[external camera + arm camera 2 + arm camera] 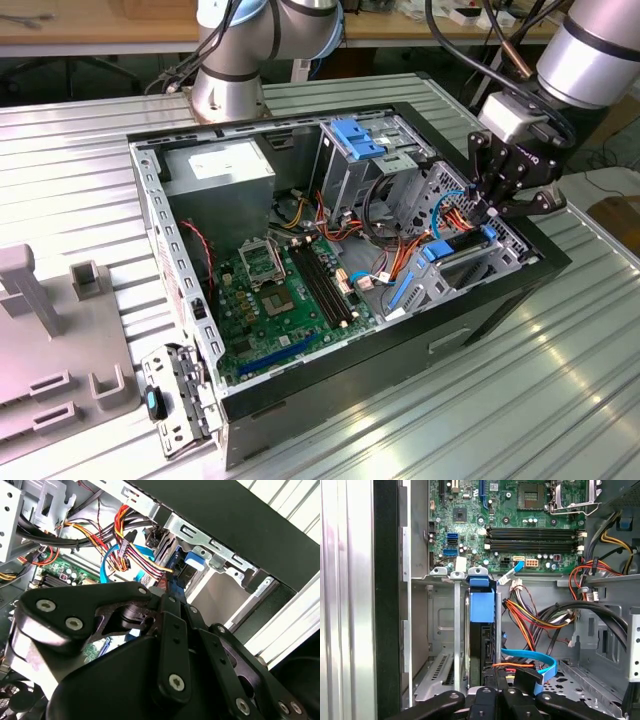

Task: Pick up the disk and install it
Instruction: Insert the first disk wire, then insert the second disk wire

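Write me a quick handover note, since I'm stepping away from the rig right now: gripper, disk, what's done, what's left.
Gripper: low at the drive cage in the open computer case, at the disk's near end; its fingers are shut.
Disk: on edge in the cage slot, blue tab toward the motherboard.
Done: picked up, brought into the slot.
Left: confirm it is fully seated; that cannot be judged here.

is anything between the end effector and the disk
Nothing visible. In the exterior view the end effector is right at the disk, which stands on edge in its bay at the case's edge. Orange and blue cables run beside it, not between.
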You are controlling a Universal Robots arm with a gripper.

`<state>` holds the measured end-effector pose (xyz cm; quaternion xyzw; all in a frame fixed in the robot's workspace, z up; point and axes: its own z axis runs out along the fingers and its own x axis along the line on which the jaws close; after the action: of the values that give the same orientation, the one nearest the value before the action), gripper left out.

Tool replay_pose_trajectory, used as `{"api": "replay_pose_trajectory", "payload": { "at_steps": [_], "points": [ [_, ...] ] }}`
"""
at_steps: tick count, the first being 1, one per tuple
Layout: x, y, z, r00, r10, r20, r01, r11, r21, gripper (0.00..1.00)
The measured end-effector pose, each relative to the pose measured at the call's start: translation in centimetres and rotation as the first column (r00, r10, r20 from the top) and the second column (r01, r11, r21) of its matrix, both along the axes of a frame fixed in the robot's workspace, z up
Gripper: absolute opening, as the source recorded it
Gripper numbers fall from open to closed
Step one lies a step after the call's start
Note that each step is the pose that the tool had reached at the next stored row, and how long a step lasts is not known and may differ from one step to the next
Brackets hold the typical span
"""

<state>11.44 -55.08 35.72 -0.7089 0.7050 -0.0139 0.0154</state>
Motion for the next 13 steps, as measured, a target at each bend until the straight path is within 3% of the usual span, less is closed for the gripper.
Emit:
{"api": "replay_pose_trajectory", "payload": {
  "at_steps": [9,13],
  "points": [
    [0.00,0.00,0.06,1.0000,0.000,0.0000,0.000,1.0000,0.0001,0.11],
    [0.05,0.00,0.82,1.0000,0.000,-0.0013,0.000,1.0000,0.0002,0.11]
  ]
}}
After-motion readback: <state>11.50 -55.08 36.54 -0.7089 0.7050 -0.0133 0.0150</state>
